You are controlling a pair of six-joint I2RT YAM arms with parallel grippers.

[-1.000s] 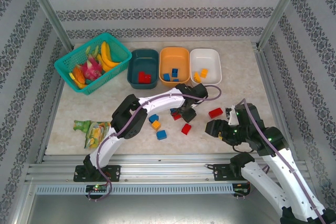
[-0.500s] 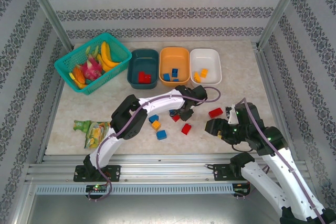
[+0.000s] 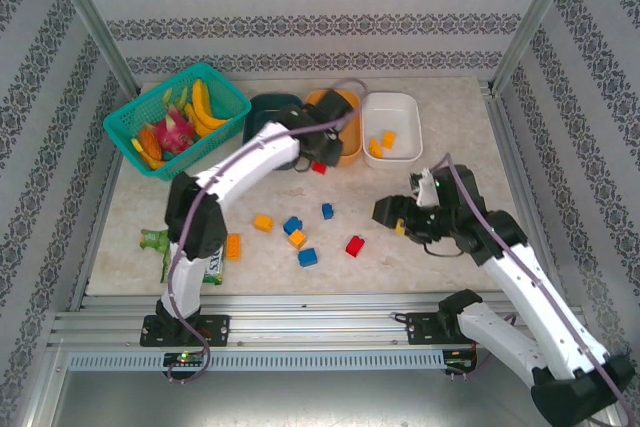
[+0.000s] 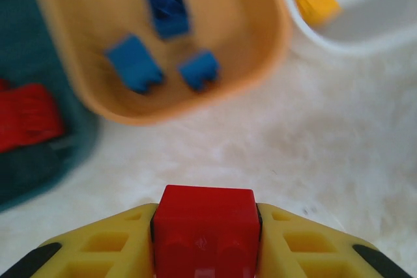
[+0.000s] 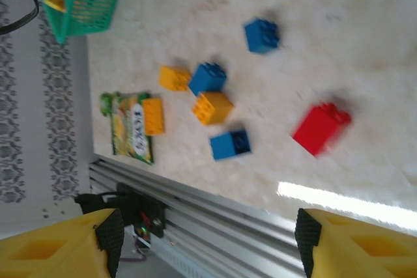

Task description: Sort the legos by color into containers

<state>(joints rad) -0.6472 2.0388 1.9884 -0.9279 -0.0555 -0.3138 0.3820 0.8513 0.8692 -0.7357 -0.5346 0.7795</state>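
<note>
Gripping a red lego, the left gripper hovers near the orange container; the right gripper gapes wide, empty, above scattered legos.

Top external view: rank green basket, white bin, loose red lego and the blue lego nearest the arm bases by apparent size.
1. green basket
2. white bin
3. loose red lego and blue lego: they look about alike, so I leave them unranked.
</note>
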